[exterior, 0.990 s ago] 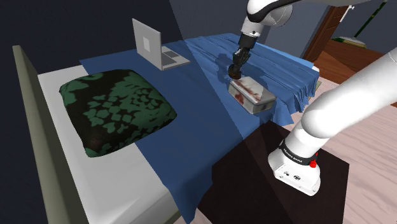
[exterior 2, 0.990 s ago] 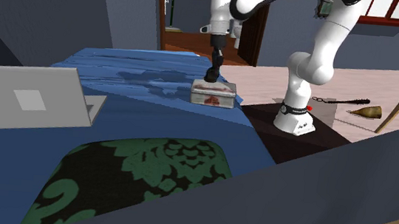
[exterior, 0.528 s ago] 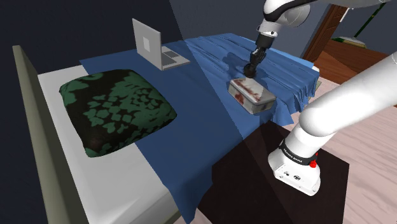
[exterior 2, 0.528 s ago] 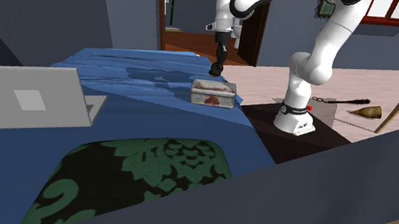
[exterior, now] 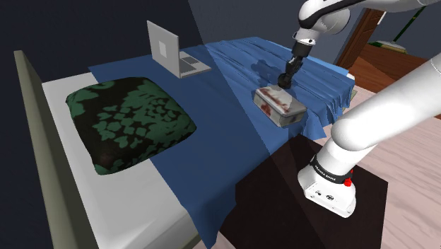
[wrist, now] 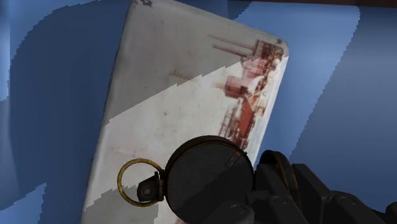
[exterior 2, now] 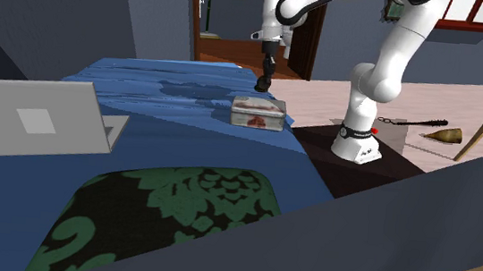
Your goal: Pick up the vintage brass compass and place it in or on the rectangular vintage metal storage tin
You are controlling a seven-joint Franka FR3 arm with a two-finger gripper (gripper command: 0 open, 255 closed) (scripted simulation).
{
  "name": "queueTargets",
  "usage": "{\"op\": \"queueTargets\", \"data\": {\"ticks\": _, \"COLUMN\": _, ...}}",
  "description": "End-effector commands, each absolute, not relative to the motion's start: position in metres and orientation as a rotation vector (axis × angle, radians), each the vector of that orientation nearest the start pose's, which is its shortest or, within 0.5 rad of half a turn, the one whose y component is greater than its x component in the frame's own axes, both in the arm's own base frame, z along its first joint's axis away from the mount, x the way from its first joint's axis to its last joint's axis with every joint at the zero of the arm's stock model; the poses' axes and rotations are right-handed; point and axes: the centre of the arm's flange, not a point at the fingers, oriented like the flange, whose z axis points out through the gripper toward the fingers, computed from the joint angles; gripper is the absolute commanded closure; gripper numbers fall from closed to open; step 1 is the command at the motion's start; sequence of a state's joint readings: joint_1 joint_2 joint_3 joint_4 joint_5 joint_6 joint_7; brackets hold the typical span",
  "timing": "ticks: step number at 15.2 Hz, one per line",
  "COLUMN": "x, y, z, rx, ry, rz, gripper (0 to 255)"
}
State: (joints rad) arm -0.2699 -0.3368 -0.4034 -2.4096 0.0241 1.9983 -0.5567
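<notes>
1. Stand (exterior: 311, 201): a dark box on the pale floor (exterior: 413, 170), just beside the near edge of the bed. The white arm (exterior: 381, 113) rises from it and reaches over the bed.

2. Storage tin (exterior: 281, 106): a rectangular, pale metal box with its lid closed. It rests on the blue blanket (exterior: 212, 106) near the bed edge closest to the stand. The lid (wrist: 178, 102) is off-white and worn, with a faded red printed picture towards one end.

3. Gripper (exterior: 285, 80): it points downward above the far end of the tin. The second exterior view shows a gap between the gripper tip and the lid. The black fingers (wrist: 280, 191) are clenched on the compass.

4. Compass (wrist: 203, 181): a round, dark case with a thin reddish rim and a brass-coloured ring (wrist: 135, 182) at one side. It is gripped by the case edge opposite the ring. It hangs over the tin lid, with the ring lying across the plain part of the lid and the red print just beyond the case. The compass is not resting on the tin.

5. Pillow (exterior: 127, 120): black with a green pattern, partly on the white sheet and partly on the blanket, well apart from the tin.

6. Laptop (exterior: 173, 51): grey and open, on the far part of the blanket, well apart from the tin.
</notes>
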Motion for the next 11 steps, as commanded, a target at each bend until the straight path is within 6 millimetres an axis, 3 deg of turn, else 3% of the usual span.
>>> {"op": "queueTargets", "data": {"ticks": 1, "x": 0.336, "y": -0.271, "z": 0.411, "rx": -2.957, "ry": 0.149, "rz": -0.006, "gripper": 255}}
{"op": "queueTargets", "data": {"ticks": 11, "x": 0.336, "y": -0.271, "z": 0.356, "rx": -2.957, "ry": 0.149, "rz": -0.006, "gripper": 255}}
